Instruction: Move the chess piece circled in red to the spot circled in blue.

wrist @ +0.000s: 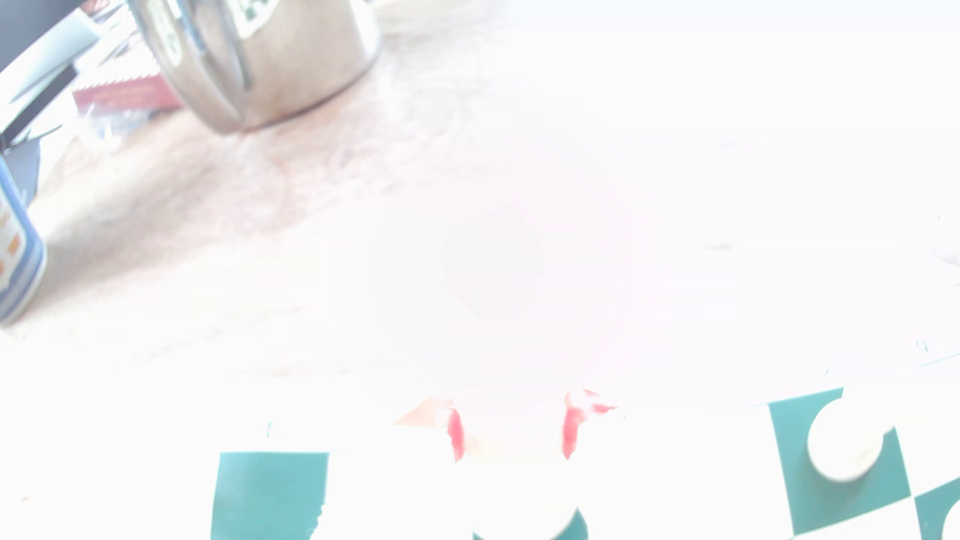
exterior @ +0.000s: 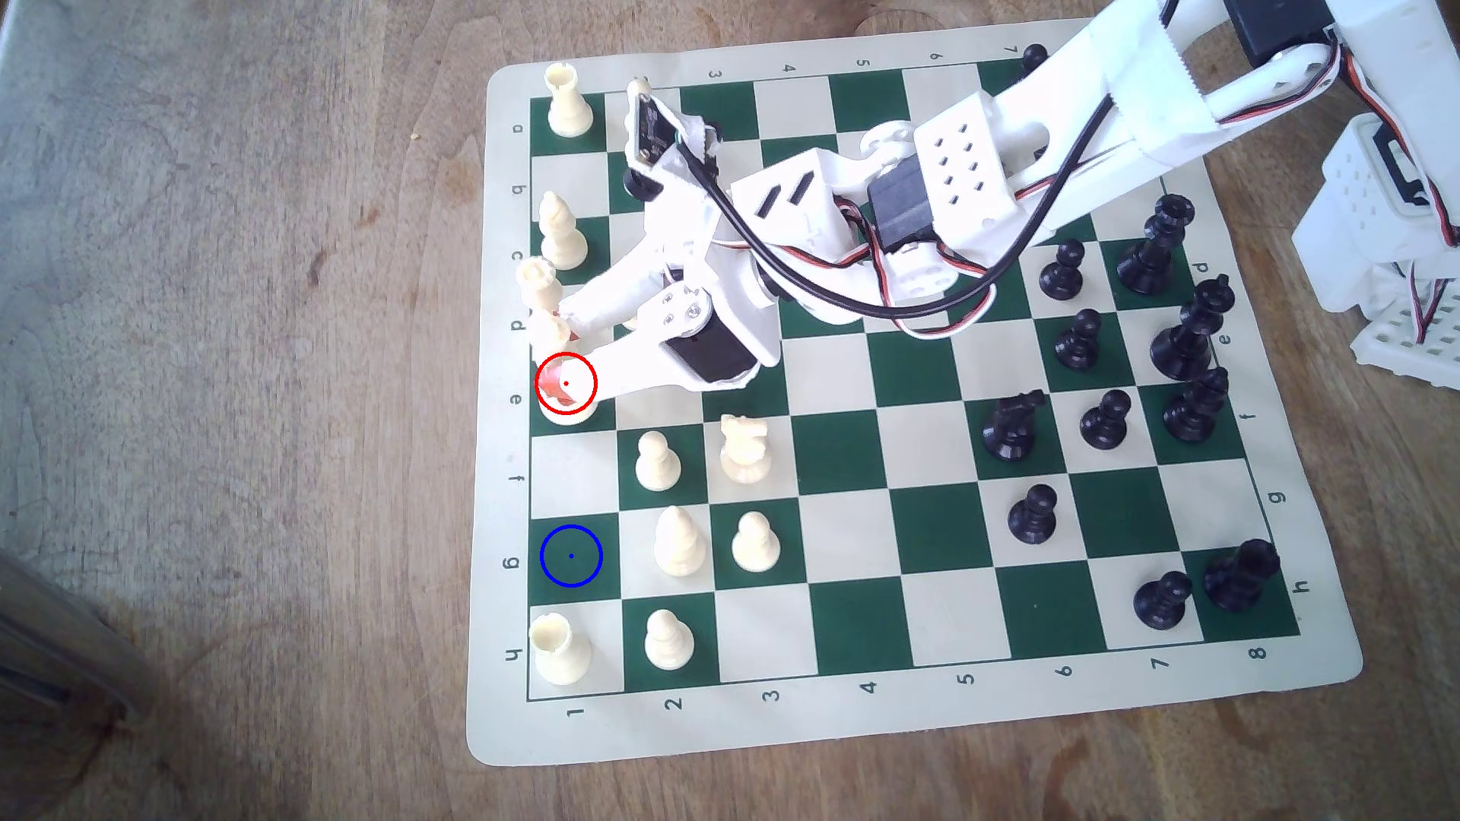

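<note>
Landmark: take the board (exterior: 837, 466) as your reference; everything below is placed against its rows and files.

Chess piece: your target, the chess piece (exterior: 566, 406), stands on the red-ringed green square, row e of file 1, at the board's edge on the exterior view's left. Only its round base and its head show there; the fingertips cover the rest.

Gripper: your gripper (exterior: 567, 359) reaches across the board to that edge square, its red-padded tips set either side of the piece. In the wrist view the two red pads (wrist: 456, 433) flank a washed-out pale shape (wrist: 514, 483), most likely the piece.

Grip state: the jaws look drawn in around the piece, but glare hides the contact, so you cannot tell whether they actually hold it.

Why so tight: the cream queen (exterior: 539, 292) stands on the next square of file 1, close beside the upper finger, which leaves little room to spread the jaws.

The spot: the spot (exterior: 571, 556) is the blue-ringed green square, row g of the same file, two rows along and bare.

Path: the light square (exterior: 570, 471) between is bare. The cream rook (exterior: 559, 647) sits just beyond the spot and a cream pawn (exterior: 678, 543) beside it, so a lift clear of the board looks wise.

Stage: judged as the grasp, with the carry not yet begun.
</note>
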Tool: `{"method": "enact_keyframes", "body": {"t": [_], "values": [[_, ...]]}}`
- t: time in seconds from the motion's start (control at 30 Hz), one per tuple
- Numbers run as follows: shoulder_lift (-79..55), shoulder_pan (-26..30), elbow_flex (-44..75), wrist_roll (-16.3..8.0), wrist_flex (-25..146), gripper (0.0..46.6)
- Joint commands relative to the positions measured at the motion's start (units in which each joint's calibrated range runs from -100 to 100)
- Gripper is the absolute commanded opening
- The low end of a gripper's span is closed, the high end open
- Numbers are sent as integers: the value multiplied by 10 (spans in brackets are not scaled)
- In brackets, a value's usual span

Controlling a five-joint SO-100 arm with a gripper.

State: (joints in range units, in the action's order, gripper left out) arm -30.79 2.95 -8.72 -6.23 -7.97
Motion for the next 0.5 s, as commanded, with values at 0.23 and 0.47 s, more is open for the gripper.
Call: {"method": "enact_keyframes", "body": {"t": [0.23,0.47], "values": [[97,15,16,-1,17,2],[97,30,43,-1,44,2]]}}
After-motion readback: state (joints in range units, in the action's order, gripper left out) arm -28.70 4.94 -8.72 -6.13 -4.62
